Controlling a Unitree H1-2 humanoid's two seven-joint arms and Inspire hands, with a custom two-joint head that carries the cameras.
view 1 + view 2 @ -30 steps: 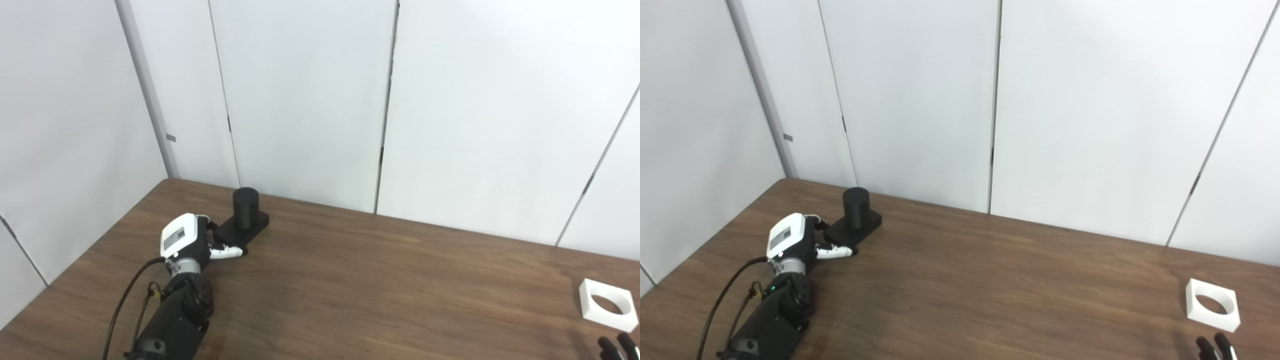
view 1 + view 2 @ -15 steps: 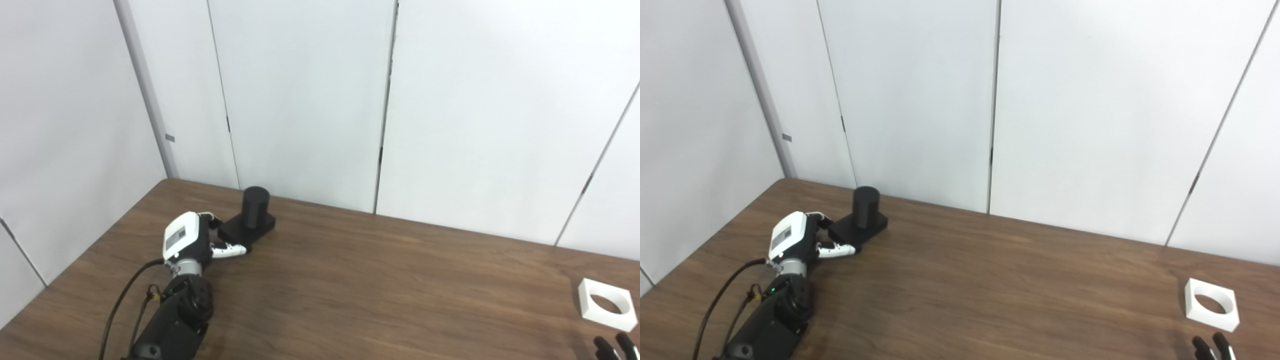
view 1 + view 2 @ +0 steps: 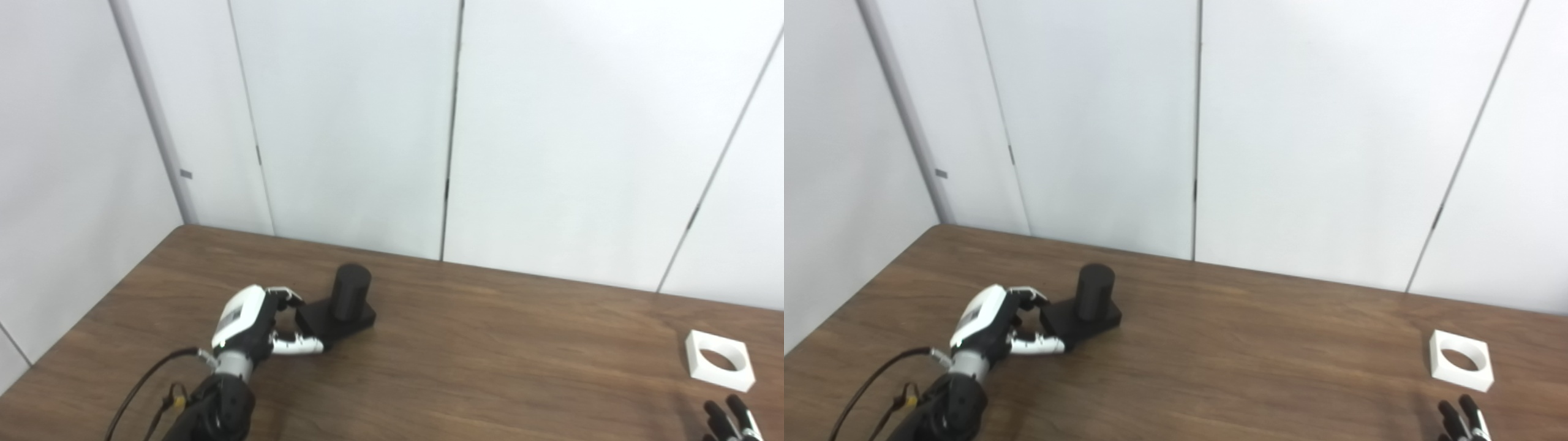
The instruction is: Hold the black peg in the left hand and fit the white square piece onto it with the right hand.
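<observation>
Brown wood-grain desk (image 3: pixel 490 355) carries everything in view, set against plain white wall panels (image 3: pixel 551 135). At the left, the robot's left hand (image 3: pixel 254 321), white-backed with black and white fingers (image 3: pixel 297 345), is closed on the near-left corner of the flat square base of the black peg (image 3: pixel 350 293). One finger curls over the top of the base edge and the thumb lies along the desk under or beside it, so the grip is narrow and pinches the base rather than the upright cylinder. The peg itself is a short black cylinder standing upright on that black base; whether the base rests fully on the desk or is slightly lifted cannot be told. A black cable (image 3: pixel 147 386) trails from the wrist down toward the bottom edge of the picture.

Well apart, at the far right of the desk, lies the white square piece with a round hole through its middle (image 3: pixel 1461 367). It lies flat on the desk, its hole facing up, and nothing sits inside the hole. Nothing touches it.

Just near it, at the bottom right corner, only the dark fingertips of the right hand (image 3: pixel 1461 419) show above the picture's edge. They stand slightly apart from each other and hold nothing visible, a little short of the white piece; the rest of that hand is cut off, so how wide it is open cannot be told.
</observation>
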